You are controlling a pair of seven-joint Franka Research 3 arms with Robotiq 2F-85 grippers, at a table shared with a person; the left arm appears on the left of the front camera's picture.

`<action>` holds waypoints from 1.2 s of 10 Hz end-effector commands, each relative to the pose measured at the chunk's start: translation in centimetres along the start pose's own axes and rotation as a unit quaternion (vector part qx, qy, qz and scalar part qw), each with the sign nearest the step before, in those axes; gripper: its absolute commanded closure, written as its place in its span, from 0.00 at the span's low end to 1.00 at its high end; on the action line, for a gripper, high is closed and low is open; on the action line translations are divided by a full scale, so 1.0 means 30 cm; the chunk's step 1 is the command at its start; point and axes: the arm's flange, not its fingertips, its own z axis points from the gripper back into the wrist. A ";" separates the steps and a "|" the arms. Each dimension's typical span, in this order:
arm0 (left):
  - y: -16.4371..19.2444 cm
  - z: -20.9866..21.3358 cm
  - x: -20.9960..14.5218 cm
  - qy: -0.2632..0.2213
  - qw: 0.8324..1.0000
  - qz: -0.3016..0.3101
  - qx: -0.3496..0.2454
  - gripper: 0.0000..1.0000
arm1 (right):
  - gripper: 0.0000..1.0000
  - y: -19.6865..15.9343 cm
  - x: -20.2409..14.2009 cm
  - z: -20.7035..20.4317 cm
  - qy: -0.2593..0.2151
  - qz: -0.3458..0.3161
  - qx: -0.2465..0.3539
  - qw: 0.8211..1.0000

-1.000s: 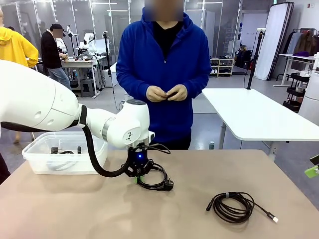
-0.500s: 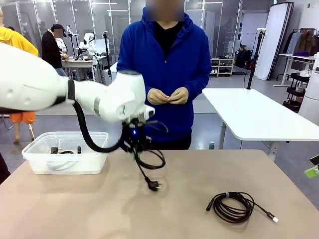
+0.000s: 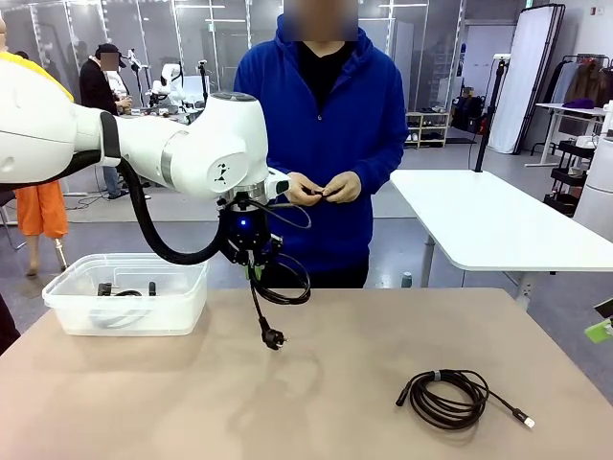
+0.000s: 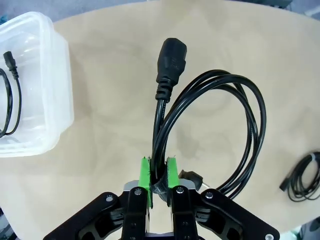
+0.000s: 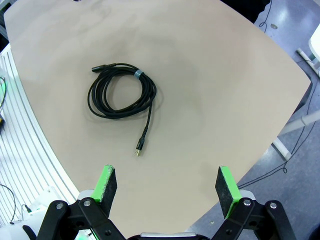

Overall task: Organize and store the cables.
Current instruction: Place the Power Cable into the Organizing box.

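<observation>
Left arm [image 3: 57,134]: white rounded shells, thick black hose [image 3: 158,244] behind the wrist, blue lamp [image 3: 241,223] above the black left gripper [image 4: 158,167]; green pads [image 4: 144,172], apparently silver knuckle screws [image 4: 109,199].

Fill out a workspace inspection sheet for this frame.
Surface: tan table, unmarked.
Job's things: power cord hangs above the table; thin coiled cable lies at right; clear bin at left holds another cord.
Clutter: nothing seen.
Grippers: left gripper shut on the power cord; right gripper open above the table.
Cables: black hose hangs under the left arm.
Surroundings: person in blue opposite, hands together; white table behind.
</observation>
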 end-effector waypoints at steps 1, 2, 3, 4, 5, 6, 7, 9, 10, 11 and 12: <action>0.005 0.012 0.006 -0.003 1.000 0.009 0.000 0.97 | 0.00 -0.003 0.001 0.003 -0.006 0.001 0.003 1.000; 0.005 0.012 0.006 -0.003 1.000 0.009 0.000 0.97 | 0.00 -0.003 0.001 0.003 -0.006 0.001 0.003 1.000; 0.005 0.012 0.006 -0.003 1.000 0.009 0.000 0.97 | 0.00 -0.003 0.001 0.003 -0.006 0.001 0.003 1.000; 0.005 0.012 0.006 -0.003 1.000 0.009 0.000 0.97 | 0.00 -0.003 0.001 0.003 -0.006 0.001 0.003 1.000; -0.003 0.000 0.002 0.000 1.000 0.001 -0.001 0.85 | 0.00 -0.003 0.001 0.003 -0.006 0.001 0.003 1.000; 0.028 0.045 0.030 -0.035 0.999 -0.015 0.007 0.85 | 0.00 -0.003 0.001 0.003 -0.006 0.001 0.003 1.000; 0.098 0.102 0.056 -0.038 0.999 -0.025 -0.012 0.85 | 0.00 -0.003 0.001 0.003 -0.006 0.001 0.003 1.000; 0.236 0.172 0.101 -0.043 0.998 -0.041 -0.002 0.85 | 0.00 -0.003 0.001 0.003 -0.006 0.001 0.003 1.000; 0.304 0.195 0.112 -0.042 0.997 -0.063 -0.009 0.85 | 0.00 -0.003 0.001 0.003 -0.006 0.001 0.003 1.000; 0.383 0.209 0.133 -0.051 0.995 -0.080 -0.021 0.85 | 0.00 -0.003 0.001 0.003 -0.006 0.001 0.003 1.000; 0.481 0.226 0.158 -0.063 0.995 -0.071 -0.044 0.85 | 0.00 -0.003 0.001 0.003 -0.006 0.001 0.003 1.000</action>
